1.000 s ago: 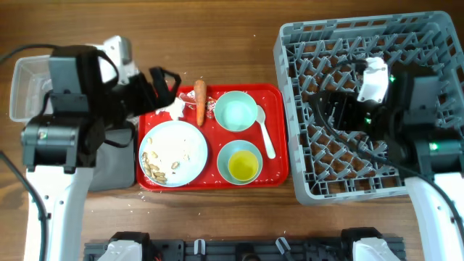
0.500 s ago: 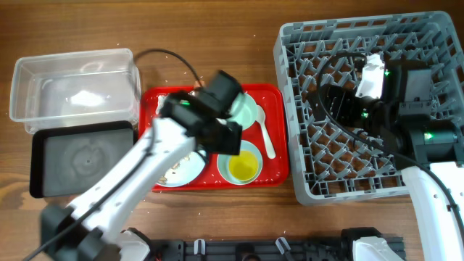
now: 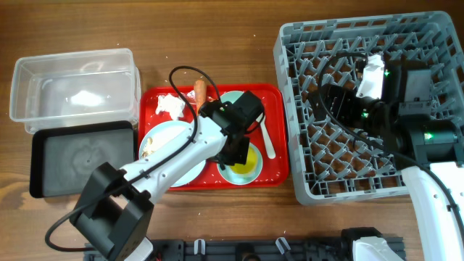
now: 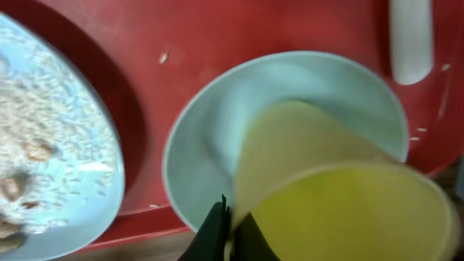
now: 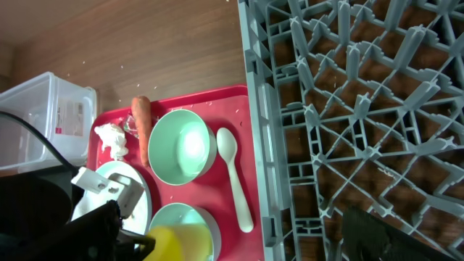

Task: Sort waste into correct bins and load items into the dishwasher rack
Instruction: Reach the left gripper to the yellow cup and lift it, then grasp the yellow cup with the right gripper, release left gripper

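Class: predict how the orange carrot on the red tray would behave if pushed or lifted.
The carrot looks straight and solid: probably stiff when lifted. Its round, tapered body lies flat, so a sideways push likely rolls it.

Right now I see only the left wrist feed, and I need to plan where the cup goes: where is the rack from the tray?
Observer: The rack stands just right of the tray, past the spoon from the cup.
Operator: Is anything over it?
Observer: Yes, the right end effector hangs above its upper middle cells.
Operator: What waste is on the tray beyond my frame?
Observer: A carrot and a tissue lie along the tray's far edge, left of a second bowl.
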